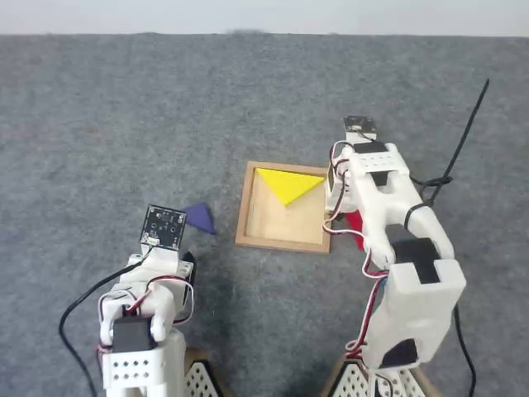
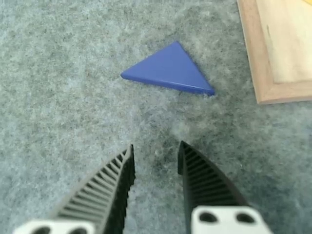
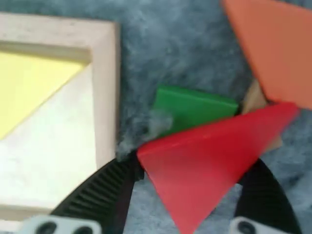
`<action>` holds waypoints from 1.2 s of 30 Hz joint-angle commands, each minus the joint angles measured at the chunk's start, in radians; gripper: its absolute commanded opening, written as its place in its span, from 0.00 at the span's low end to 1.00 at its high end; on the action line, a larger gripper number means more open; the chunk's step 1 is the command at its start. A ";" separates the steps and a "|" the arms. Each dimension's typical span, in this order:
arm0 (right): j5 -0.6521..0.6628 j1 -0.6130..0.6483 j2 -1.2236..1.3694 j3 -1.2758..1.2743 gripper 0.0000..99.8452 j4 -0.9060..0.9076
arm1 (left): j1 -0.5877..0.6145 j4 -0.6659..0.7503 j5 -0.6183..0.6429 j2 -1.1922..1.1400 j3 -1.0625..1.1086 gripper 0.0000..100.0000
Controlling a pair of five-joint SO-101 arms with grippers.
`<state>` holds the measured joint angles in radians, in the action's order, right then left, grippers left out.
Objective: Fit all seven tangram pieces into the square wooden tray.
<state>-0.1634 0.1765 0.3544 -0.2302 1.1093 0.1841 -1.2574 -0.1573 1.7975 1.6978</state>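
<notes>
The red triangle [image 3: 209, 156], gripped in the right pincer [image 3: 190, 168], should clear the tray [image 3: 105, 87] rim, then settle flat beside the yellow triangle [image 3: 29, 87]; left pincer [image 2: 156, 146] hangs part-open, empty.

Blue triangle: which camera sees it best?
The left wrist view. There the blue triangle lies whole and flat on the grey carpet, beside the wooden tray. The high view shows it small, partly behind the left arm's camera.

Grey felt-like mat [image 1: 124, 124], with perhaps a pale wall [image 1: 264, 15] behind.
</notes>
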 commanded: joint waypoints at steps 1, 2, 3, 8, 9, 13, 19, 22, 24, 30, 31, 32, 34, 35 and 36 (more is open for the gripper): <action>-0.017 -0.028 -0.004 0.048 0.23 -0.015 | 0.006 -0.005 0.009 0.020 -0.015 0.14; -0.017 -0.028 -0.007 0.048 0.22 -0.015 | 0.006 -0.005 0.009 0.020 -0.015 0.14; -0.021 -0.028 -0.010 0.048 0.22 -0.016 | 0.006 -0.005 0.009 0.020 -0.015 0.14; -0.075 -0.067 -0.013 0.048 0.22 -0.015 | 0.006 -0.005 0.009 0.020 -0.015 0.14; -0.081 -0.085 -0.013 0.051 0.22 -0.010 | 0.006 -0.005 0.009 0.020 -0.015 0.14; -0.080 -0.137 -0.013 0.081 0.22 0.002 | 0.006 -0.005 0.009 0.020 -0.015 0.14; 0.011 -0.188 -0.013 0.209 0.22 0.165 | 0.006 -0.005 0.009 0.020 -0.015 0.14; 0.018 -0.214 -0.015 0.262 0.22 0.231 | 0.006 -0.005 0.009 0.020 -0.015 0.14; 0.018 -0.219 -0.018 0.288 0.22 0.249 | 0.006 -0.005 0.009 0.020 -0.015 0.14; -0.060 -0.168 -0.058 0.307 0.23 0.157 | 0.006 -0.005 0.009 0.020 -0.015 0.14; -0.086 -0.153 -0.053 0.305 0.24 0.136 | 0.006 -0.005 0.009 0.020 -0.015 0.14; -0.112 -0.139 -0.045 0.305 0.26 0.122 | 0.006 -0.005 0.009 0.020 -0.015 0.14; -0.157 -0.110 -0.024 0.305 0.31 0.108 | 0.006 -0.005 0.009 0.020 -0.015 0.14; -0.184 -0.105 -0.013 0.305 0.33 0.107 | 0.006 -0.005 0.009 0.020 -0.015 0.14; -0.212 -0.104 -0.004 0.307 0.33 0.105 | 0.006 -0.005 0.009 0.020 -0.015 0.14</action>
<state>-0.2984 0.0537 0.3575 0.0184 1.2382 0.1841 -1.2574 -0.1573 1.7975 1.6978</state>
